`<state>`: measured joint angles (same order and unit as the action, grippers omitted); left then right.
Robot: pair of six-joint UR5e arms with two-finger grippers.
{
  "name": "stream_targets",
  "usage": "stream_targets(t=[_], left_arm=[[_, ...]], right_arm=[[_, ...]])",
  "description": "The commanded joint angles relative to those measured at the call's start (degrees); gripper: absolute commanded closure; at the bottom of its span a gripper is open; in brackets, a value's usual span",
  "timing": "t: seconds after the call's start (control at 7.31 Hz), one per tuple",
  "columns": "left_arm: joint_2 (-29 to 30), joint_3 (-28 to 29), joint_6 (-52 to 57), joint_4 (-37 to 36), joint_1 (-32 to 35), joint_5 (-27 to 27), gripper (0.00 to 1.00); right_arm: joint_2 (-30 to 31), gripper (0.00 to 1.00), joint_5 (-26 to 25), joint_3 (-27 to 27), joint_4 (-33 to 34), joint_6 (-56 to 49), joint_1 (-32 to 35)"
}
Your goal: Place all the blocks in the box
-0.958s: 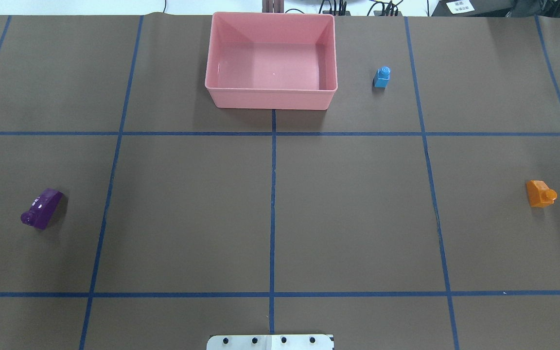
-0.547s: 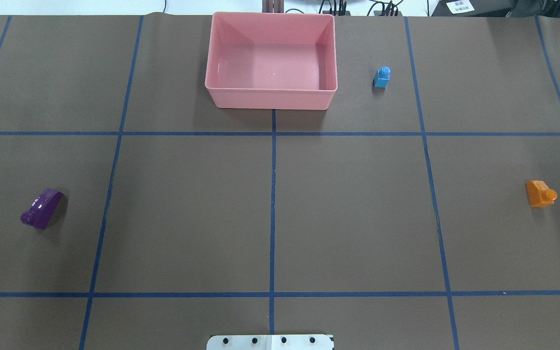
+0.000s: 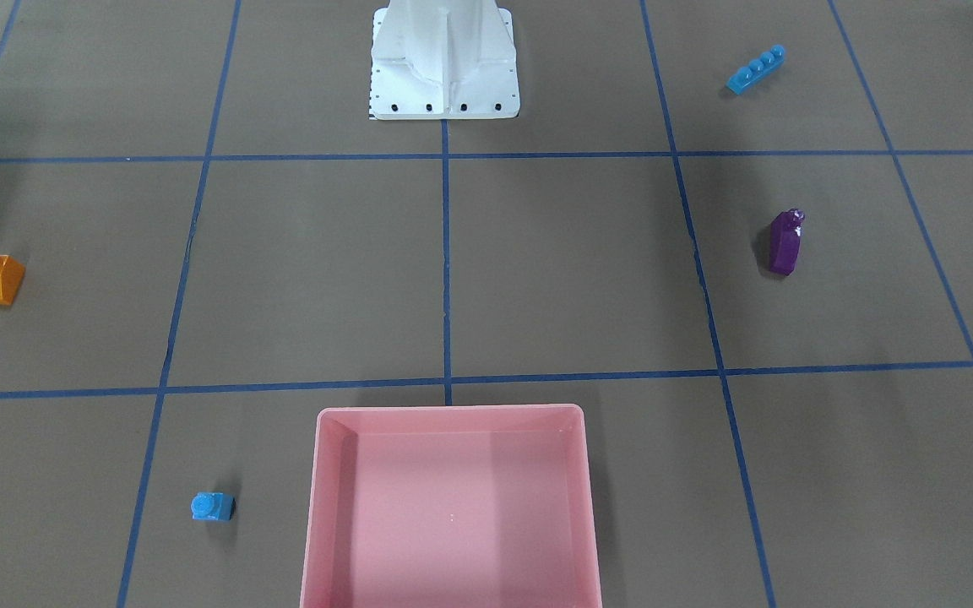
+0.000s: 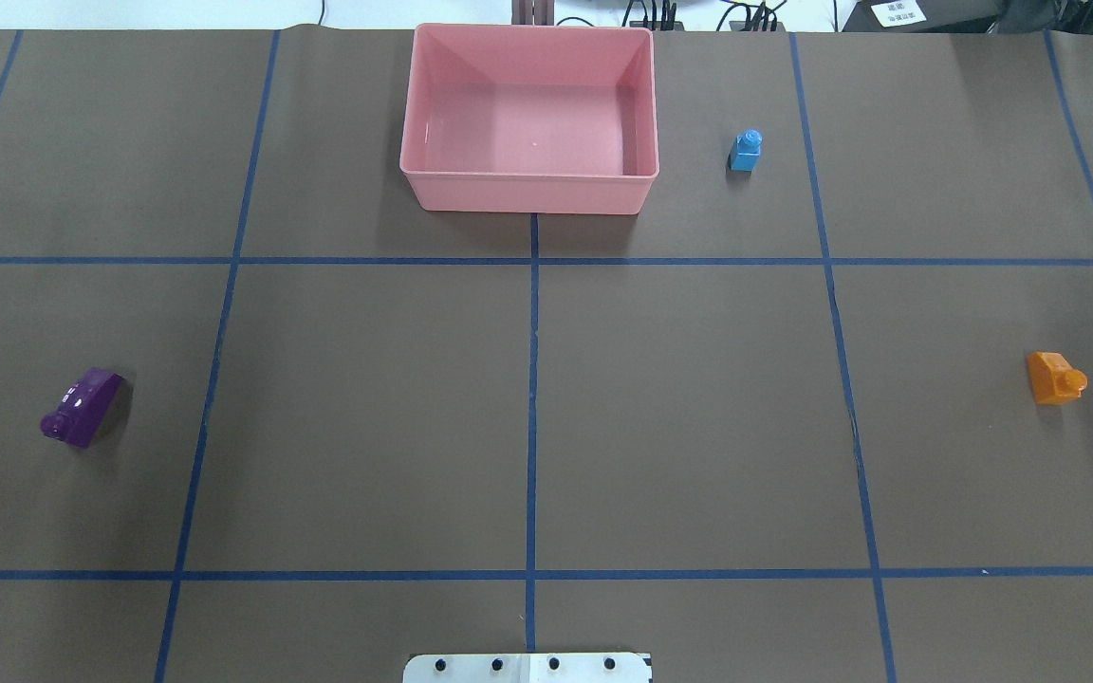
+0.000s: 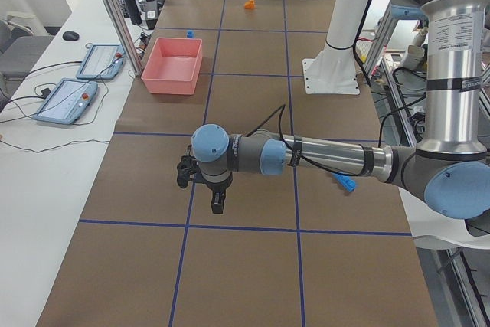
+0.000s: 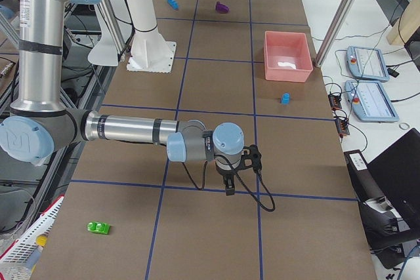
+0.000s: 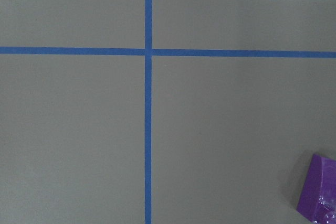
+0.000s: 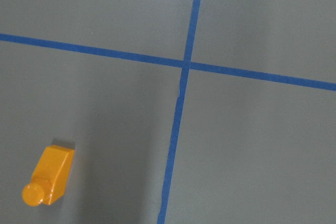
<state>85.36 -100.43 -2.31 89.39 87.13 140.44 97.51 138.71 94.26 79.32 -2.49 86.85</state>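
The pink box (image 4: 527, 194) stands empty at the table's far middle, at the bottom middle in the front view (image 3: 449, 411). The light-blue brick (image 4: 746, 151) stands right of it. The purple brick (image 4: 82, 408) lies at the left and shows in the left wrist view (image 7: 319, 198). The orange brick (image 4: 1056, 378) lies at the right and shows in the right wrist view (image 8: 48, 176). The long blue brick (image 3: 756, 69) lies near the robot. The green brick (image 6: 98, 227) lies at the right end. The left gripper (image 5: 217, 206) and the right gripper (image 6: 230, 188) hang above the table; I cannot tell whether they are open.
The white robot base (image 3: 444, 63) stands at the near middle edge. Blue tape lines divide the brown table cover into squares. Tablets (image 5: 73, 97) lie on a side table beyond the far edge, next to a metal post (image 5: 115, 13).
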Motion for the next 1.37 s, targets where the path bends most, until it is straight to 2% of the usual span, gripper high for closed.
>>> stream_targets(t=[0.0, 0.41, 0.55, 0.68, 0.96, 1.23], left_arm=[[-0.46, 0.06, -0.15, 4.98, -3.87, 0.01, 0.0], [-0.46, -0.11, -0.33, 6.77, -5.83, 1.75, 0.0], [-0.54, -0.03, -0.42, 6.42, -5.83, 2.11, 0.0], [-0.54, 0.06, -0.77, 6.42, -6.61, 3.94, 0.0], [-0.54, -0.03, -1.12, 6.33, -6.89, 4.31, 0.0], [-0.54, -0.11, -1.3, 6.5, -6.89, 4.31, 0.0]], right_arm=[[0.05, 0.0, 2.97, -0.4, -2.5, 8.41, -7.69], [-0.48, 0.0, 2.36, -0.4, -4.25, 22.3, -17.29], [-0.48, 0.0, 1.48, -0.75, -4.96, 23.22, -19.33], [-1.61, 0.0, 0.26, -0.92, -4.79, 23.58, -20.74], [-6.25, 0.0, -0.02, -5.39, -5.31, 30.42, -22.76], [-6.89, 0.0, -0.37, -6.81, -5.31, 30.53, -24.26]])
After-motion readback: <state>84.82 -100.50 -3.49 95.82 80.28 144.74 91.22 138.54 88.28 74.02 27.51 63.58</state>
